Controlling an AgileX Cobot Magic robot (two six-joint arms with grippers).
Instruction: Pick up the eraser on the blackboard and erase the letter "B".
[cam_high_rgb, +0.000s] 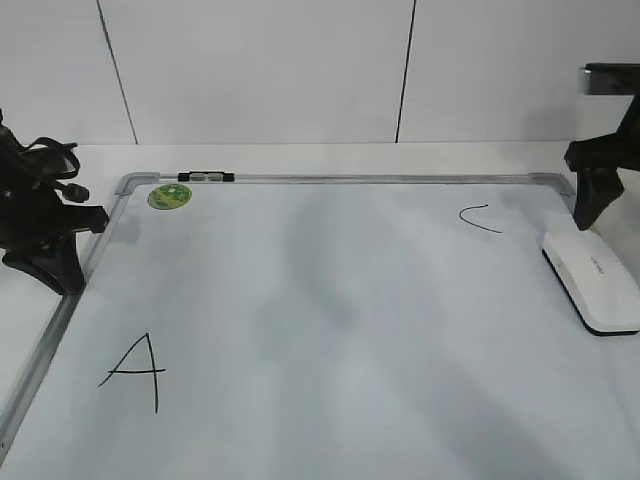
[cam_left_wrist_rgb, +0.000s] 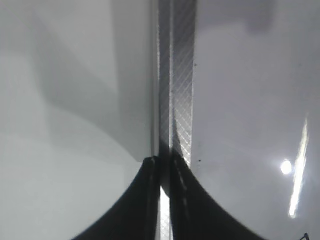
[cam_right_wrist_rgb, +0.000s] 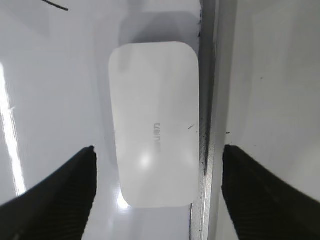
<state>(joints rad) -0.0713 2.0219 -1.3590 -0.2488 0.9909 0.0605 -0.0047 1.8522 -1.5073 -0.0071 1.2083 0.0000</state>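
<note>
The eraser (cam_high_rgb: 592, 282), a white rounded block with a black base, lies flat on the blackboard (cam_high_rgb: 330, 300) against its right frame. It also shows in the right wrist view (cam_right_wrist_rgb: 154, 130) with grey lettering on top. My right gripper (cam_high_rgb: 588, 215) is open and empty just beyond the eraser's far end. In its wrist view the fingers (cam_right_wrist_rgb: 158, 150) straddle the eraser's near end and the board's frame without touching. My left gripper (cam_high_rgb: 62, 272) is shut and empty over the board's left frame (cam_left_wrist_rgb: 180, 90). No letter "B" shows in any view.
A letter "A" (cam_high_rgb: 135, 370) is at the board's front left and a curved "C" (cam_high_rgb: 480, 218) at the back right. A green sticker (cam_high_rgb: 169, 196) and a black-and-silver clip (cam_high_rgb: 205, 177) sit at the back left frame. White table surrounds the board.
</note>
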